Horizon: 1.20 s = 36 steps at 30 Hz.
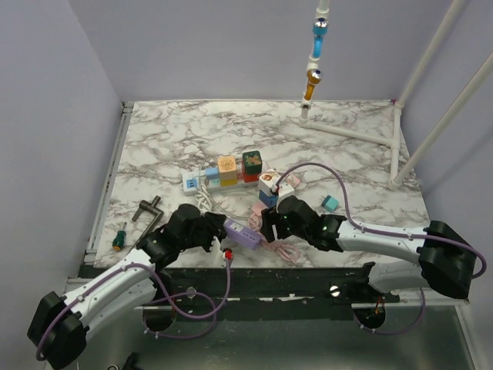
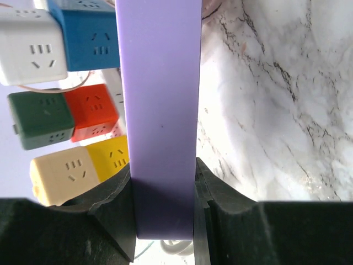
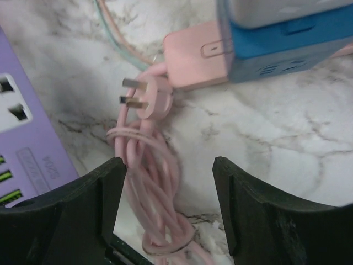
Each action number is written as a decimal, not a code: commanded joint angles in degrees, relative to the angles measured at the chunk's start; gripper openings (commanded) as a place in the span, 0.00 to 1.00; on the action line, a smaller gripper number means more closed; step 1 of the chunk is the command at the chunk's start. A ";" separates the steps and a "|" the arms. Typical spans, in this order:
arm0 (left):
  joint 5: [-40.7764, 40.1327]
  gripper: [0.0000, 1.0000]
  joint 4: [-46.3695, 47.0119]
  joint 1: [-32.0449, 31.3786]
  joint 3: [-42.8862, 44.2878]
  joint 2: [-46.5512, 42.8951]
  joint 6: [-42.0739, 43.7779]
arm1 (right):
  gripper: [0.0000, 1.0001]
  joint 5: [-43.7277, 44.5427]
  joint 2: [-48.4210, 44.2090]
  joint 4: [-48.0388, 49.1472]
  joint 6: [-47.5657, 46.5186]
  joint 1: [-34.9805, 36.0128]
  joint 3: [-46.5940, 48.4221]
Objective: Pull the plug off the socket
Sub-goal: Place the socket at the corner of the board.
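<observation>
The pink plug (image 3: 148, 99) lies free on the veined marble worktop (image 3: 276, 138), flat metal prongs bare, just ahead of the right gripper (image 3: 168, 185), which is spread wide and empty; the pull looks done; the left gripper (image 2: 164, 204) clamps the smooth, slab-sided purple power strip (image 2: 160, 99); the rubbery pink cable (image 3: 157, 165) coils below the right gripper.

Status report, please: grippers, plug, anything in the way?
Left gripper shut on purple power strip. Right gripper open near pink plug. Plug out, prongs bare. Its coiled cable, the blue socket cube and the power strip nearby.
</observation>
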 commanded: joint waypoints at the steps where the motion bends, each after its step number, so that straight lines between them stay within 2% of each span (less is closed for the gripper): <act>1: 2.23 0.00 -7.47 0.90 -1.76 -9.19 2.98 | 0.72 -4.70 5.04 3.03 3.72 3.56 -1.34; 7: 3.27 0.00 -10.59 0.98 -3.94 -13.46 5.96 | 0.70 -3.13 11.73 2.00 2.56 4.85 1.12; 11: 3.49 0.00 -8.99 0.99 -4.46 -12.29 5.99 | 0.50 12.55 13.39 -6.84 7.36 4.66 4.52; 14: 4.03 0.00 -5.95 0.96 -5.73 -10.79 7.16 | 0.48 20.57 11.07 -10.13 8.17 2.97 5.50; 17: 4.63 0.00 -0.63 0.90 -7.92 -8.24 8.78 | 0.54 22.97 8.87 -9.11 5.53 1.44 5.48; 22: 2.54 0.00 9.97 -0.33 -9.12 -0.03 8.39 | 0.72 20.98 10.32 -9.35 1.23 1.38 7.07; 26: -0.10 0.00 15.94 -1.98 -6.31 9.03 5.26 | 0.80 17.09 6.88 -6.88 -0.28 1.35 6.29; 31: -2.48 0.00 20.48 -4.19 -3.73 17.49 2.81 | 0.85 16.35 -0.01 -3.07 -2.27 1.33 5.13; 33: -3.39 0.11 22.42 -5.97 -4.63 18.57 1.92 | 0.86 16.21 -1.80 -1.85 -3.03 1.36 4.78; 35: -5.50 0.28 24.59 -8.54 -6.00 19.01 -0.20 | 0.87 15.63 -2.91 -1.17 -3.35 1.31 4.50; 36: -6.46 0.40 25.24 -9.89 -6.57 18.94 -1.65 | 0.87 15.13 -3.22 -0.77 -3.63 1.35 4.16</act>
